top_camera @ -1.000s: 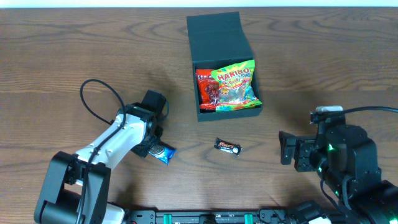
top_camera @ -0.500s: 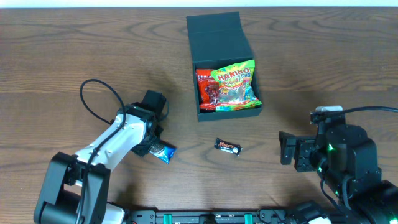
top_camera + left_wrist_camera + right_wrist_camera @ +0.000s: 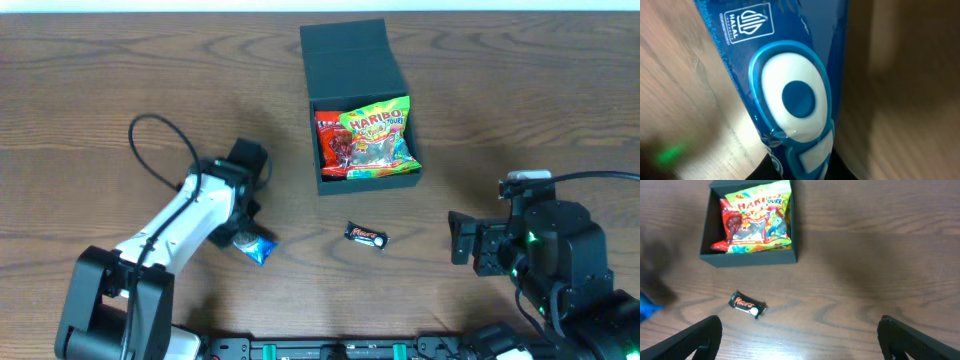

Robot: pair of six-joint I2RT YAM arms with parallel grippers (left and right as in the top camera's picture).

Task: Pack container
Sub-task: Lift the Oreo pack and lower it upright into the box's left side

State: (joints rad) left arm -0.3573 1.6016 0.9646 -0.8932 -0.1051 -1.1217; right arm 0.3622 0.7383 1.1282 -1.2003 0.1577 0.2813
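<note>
wood bench [image 3: 120,80] | container [image 3: 368,183] mid-bench, flap lid open, Haribo bag [image 3: 378,140] uppermost inside | right claw [image 3: 460,240] front-right of container, spread wide, empty | left claw [image 3: 245,240] front-left of container, clamped on blue packet [image 3: 260,247] | Mars bar [image 3: 366,236] near container's front wall

Looks like a robotics lab bench: a wood-grain table [image 3: 520,120] with 2 arms, the left arm [image 3: 180,225] at 8 o'clock and the right arm [image 3: 545,250] at 4 o'clock. A mounting rail [image 3: 330,350] sits at 6 o'clock, a loose cable [image 3: 133,150] at 9 o'clock, and sweets staged in a container [image 3: 355,60] at 12 o'clock.
</note>
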